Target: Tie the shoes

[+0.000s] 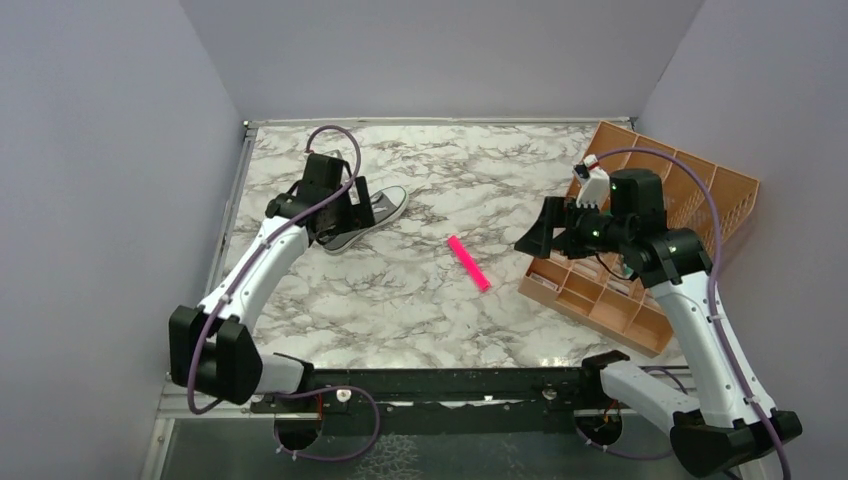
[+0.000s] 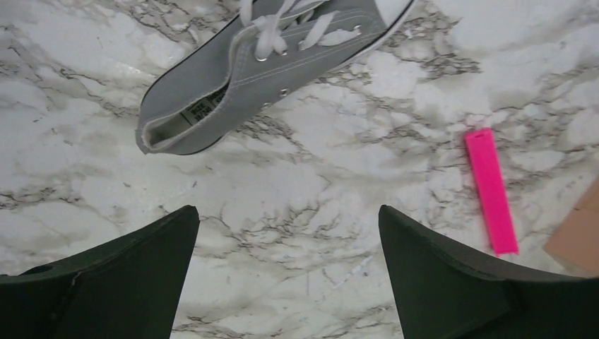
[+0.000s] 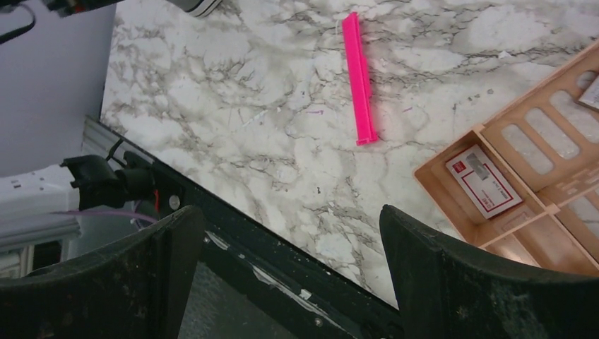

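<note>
Left gripper (image 2: pixel 287 212) is spread wide, nothing held, just short of the grey canvas low-top sneaker (image 2: pixel 268 63), which is set far left on the marble tabletop (image 2: pixel 282 183). Right gripper (image 3: pixel 291 212) is likewise wide and unloaded. Pink flat bar (image 2: pixel 491 189) is laid mid-table. In the tan compartmented crate (image 3: pixel 537 191), one cell is occupied by a red-and-white card (image 3: pixel 484 180).

The sneaker (image 2: pixel 212 88) is matt grey canvas with woven white laces (image 2: pixel 268 32) and small shiny metal eyelets (image 2: pixel 283 92). The tabletop (image 2: pixel 282 191) is smooth and marble-patterned, with a faint sheen. The pink bar (image 2: pixel 491 189) is matt plastic. The tan tray (image 1: pixel 590 300) looks like matt plastic. The left end effector (image 2: pixel 286 212) has smooth matt black fingers (image 2: pixel 120 282); the right end effector (image 3: pixel 289 212) looks dusty and scuffed.
</note>
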### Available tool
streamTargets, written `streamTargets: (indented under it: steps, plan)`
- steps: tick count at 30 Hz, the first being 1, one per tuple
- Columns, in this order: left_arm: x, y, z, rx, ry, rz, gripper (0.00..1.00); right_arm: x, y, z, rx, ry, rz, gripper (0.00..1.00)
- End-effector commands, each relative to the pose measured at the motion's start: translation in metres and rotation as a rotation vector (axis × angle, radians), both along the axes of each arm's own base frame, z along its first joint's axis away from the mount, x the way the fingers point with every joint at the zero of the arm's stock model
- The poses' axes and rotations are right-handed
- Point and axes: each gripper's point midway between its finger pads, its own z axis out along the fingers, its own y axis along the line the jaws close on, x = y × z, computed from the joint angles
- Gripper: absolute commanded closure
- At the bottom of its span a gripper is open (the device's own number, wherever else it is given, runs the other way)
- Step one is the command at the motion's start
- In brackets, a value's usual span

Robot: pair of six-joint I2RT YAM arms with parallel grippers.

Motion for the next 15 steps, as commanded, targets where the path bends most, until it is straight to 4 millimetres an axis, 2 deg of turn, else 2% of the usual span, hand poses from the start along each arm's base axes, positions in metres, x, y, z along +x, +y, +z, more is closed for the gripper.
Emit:
streamTargets:
  steps: [1, 6, 9, 12, 15]
  plan:
    - [0.013, 0.018, -0.025, 0.073, 0.058, -0.105, 0.05, -0.008, 0.02, 0.011, 0.046, -0.063, 0.133, 0.0]
    - [0.038, 0.032, -0.055, 0.106, 0.103, -0.222, 0.16, -0.013, 0.028, 0.006, 0.028, -0.058, 0.168, 0.0]
    - [0.049, 0.03, -0.07, 0.083, 0.127, -0.294, 0.19, -0.013, 0.028, 0.002, 0.016, -0.039, 0.153, 0.0]
    - [0.054, 0.026, -0.08, 0.069, 0.145, -0.327, 0.22, -0.012, 0.028, 0.002, 0.014, -0.039, 0.153, 0.0]
    - [0.051, 0.029, -0.095, 0.076, 0.187, -0.324, 0.27, -0.009, 0.027, 0.002, 0.003, -0.043, 0.136, 0.0]
